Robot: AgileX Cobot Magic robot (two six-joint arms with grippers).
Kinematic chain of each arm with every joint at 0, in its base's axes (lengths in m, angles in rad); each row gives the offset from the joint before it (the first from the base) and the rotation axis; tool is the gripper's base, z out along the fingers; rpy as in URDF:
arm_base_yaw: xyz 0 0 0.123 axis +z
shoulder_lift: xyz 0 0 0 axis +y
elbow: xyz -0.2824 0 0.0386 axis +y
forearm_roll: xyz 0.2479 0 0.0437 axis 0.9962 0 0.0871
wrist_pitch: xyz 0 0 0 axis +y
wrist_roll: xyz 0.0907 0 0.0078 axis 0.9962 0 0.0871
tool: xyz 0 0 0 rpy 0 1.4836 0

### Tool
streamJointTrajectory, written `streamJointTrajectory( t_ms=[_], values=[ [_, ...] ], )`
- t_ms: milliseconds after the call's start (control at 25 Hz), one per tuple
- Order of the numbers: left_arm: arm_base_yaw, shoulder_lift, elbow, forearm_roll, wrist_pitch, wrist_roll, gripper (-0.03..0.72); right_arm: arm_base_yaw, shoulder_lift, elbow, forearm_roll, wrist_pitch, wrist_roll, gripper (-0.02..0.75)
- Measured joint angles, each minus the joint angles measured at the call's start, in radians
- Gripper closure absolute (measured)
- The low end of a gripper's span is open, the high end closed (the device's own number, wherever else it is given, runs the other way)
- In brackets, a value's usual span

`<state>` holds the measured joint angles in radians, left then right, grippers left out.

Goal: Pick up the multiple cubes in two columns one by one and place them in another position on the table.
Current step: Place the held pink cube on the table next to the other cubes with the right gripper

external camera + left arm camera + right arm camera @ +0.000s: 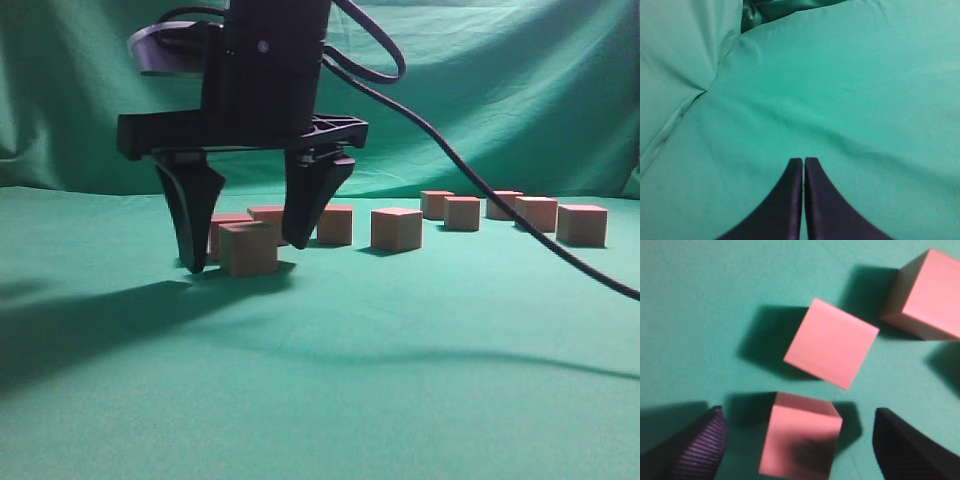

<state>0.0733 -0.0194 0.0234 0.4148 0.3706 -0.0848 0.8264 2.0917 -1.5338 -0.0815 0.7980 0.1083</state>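
A: Exterior camera first. What do you have?

B: I see the black right end effector (245, 255) hanging low over the smooth teal-green cloth desk (400, 380), its two tapered fingers spread wide. The nearest small reddish-pink matte cube (249, 248) sits on the cloth between them. The left finger's tip (192, 258) is down by the cloth just beside the cube; the other finger (305, 215) stands clear on the cube's far side. I see a gap at each side, so nothing is gripped.

A: And the other cubes?

B: More of the reddish-pink cubes (396, 229) lie in a loose line running back and to the right, all resting on the desk; the farthest group (537, 213) sits well apart from the end effector. A black cable (500, 205) crosses in front of them. Behind hangs a creased green cloth drape (500, 90).

A: Left wrist camera?

B: I see the left end effector (803, 161) with its two dark fingertips pressed together, only a hairline seam between them, holding nothing. Below it there is only green cloth (850, 100), with folds at upper left.

A: Right wrist camera?

B: Looking down, I have one pink cube (801, 440) between the fingers, the ribbed pad (700, 450) at left and the dark finger (910, 450) at right, cloth visible on both sides. A second cube (831, 342) lies just beyond it, a third (930, 295) at upper right.
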Motion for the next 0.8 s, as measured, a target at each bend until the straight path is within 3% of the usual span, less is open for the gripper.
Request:
streamJointTrajectory(
  t_ms=[400, 520, 800],
  values=[
    [0.000, 0.000, 0.000, 0.000, 0.000, 0.000, 0.688, -0.002, 0.000, -0.273, -0.013, 0.389, 0.000, 0.162],
    [0.000, 0.000, 0.000, 0.000, 0.000, 0.000, 0.688, -0.002, -0.006, -0.352, -0.052, 0.419, -0.004, 0.162],
    [0.000, 0.000, 0.000, 0.000, 0.000, 0.000, 0.688, -0.035, -0.174, -0.353, -0.099, 0.439, -0.021, 0.162]
  ],
)
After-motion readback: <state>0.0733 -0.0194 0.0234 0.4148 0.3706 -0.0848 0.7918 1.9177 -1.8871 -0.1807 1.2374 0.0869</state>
